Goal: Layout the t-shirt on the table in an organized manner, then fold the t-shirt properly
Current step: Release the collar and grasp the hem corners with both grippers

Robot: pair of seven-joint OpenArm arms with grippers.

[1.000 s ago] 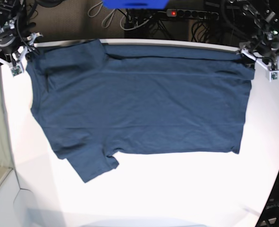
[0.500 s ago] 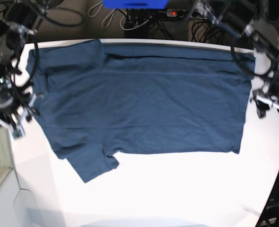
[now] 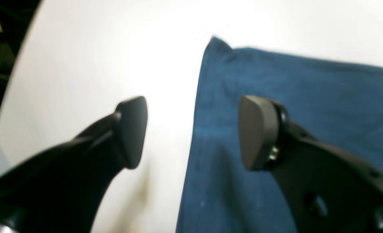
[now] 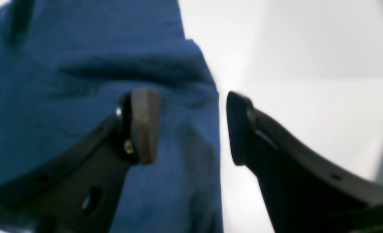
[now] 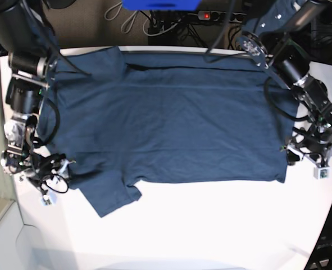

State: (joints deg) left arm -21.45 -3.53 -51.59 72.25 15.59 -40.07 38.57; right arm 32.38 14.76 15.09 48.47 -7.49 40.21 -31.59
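White table (image 5: 210,225) bears t-shirt (image 5: 171,124); cables (image 5: 171,25) behind.

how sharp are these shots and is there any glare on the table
Left wrist view: soft focus, t-shirt edge blurred, table blown out white. Right wrist view: fingers and cloth blurry. Base view: sharper, bright glare on the near table, fisheye curving its edge.
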